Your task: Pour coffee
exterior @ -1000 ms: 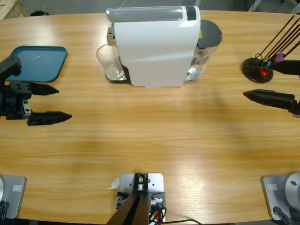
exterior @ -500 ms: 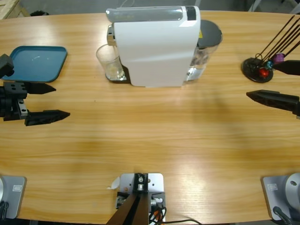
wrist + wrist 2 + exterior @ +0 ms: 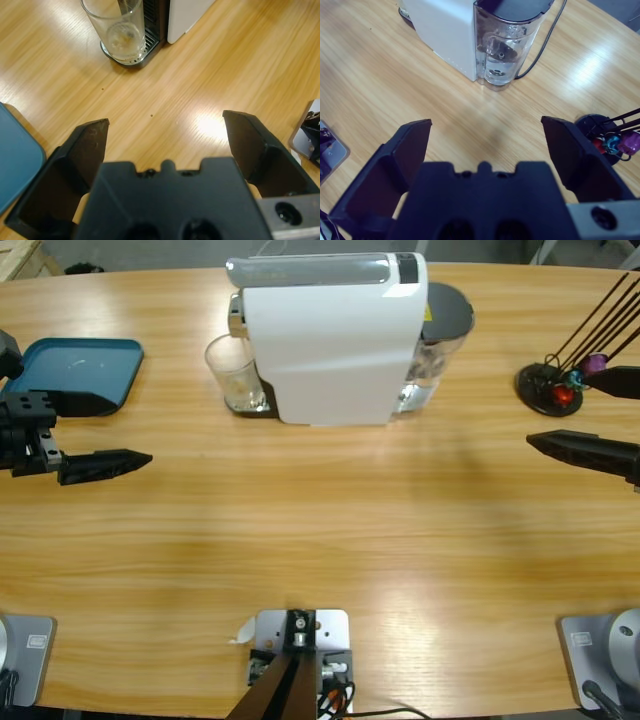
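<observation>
2 pincers spread wide, left pincer (image 3: pixel 100 434) facing glass (image 3: pixel 234 375), right pincer (image 3: pixel 585 415) slanting down

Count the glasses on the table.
1. The glass stands on the drip tray of the coffee machine, on its left side in the high view. The machine could hide others behind it.
</observation>
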